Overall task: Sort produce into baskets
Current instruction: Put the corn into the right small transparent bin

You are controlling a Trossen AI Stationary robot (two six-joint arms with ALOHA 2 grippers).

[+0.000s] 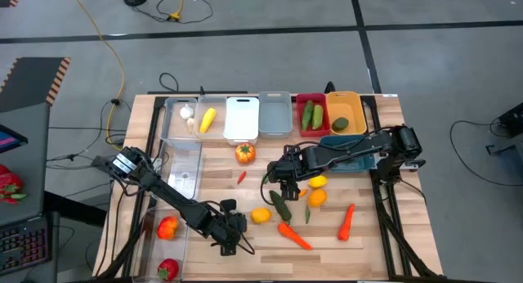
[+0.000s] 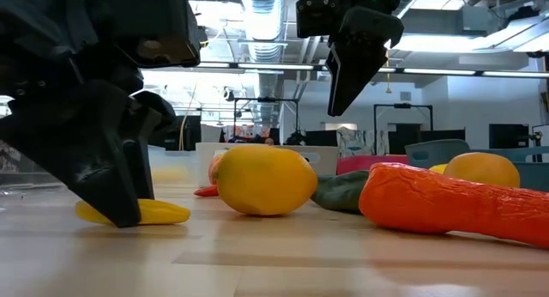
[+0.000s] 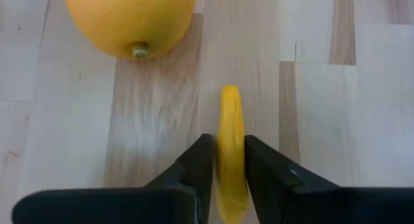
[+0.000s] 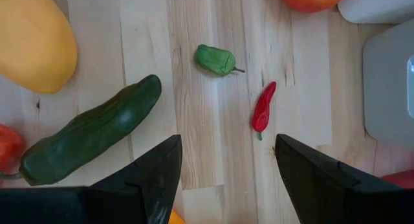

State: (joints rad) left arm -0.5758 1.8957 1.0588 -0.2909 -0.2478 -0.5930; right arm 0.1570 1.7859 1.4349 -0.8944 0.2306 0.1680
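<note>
Pinching yellow chili (image 3: 230,143), left end effector (image 3: 228,160), hidden overhead, lemon (image 3: 129,20) beyond

Wooden table (image 1: 384,234), grey floor (image 1: 261,62), yellow cable (image 1: 106,46), black cables (image 1: 163,5)

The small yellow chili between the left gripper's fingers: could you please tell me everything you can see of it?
The yellow chili is a slim, smooth, glossy piece that looks like plastic, narrowing to a rounded tip. It lies flat on the wooden table, near the front edge, just short of a yellow lemon. The left gripper has its two dark fingers against its sides. In the low view its tip sticks out beside the gripper, resting on the wood.
</note>
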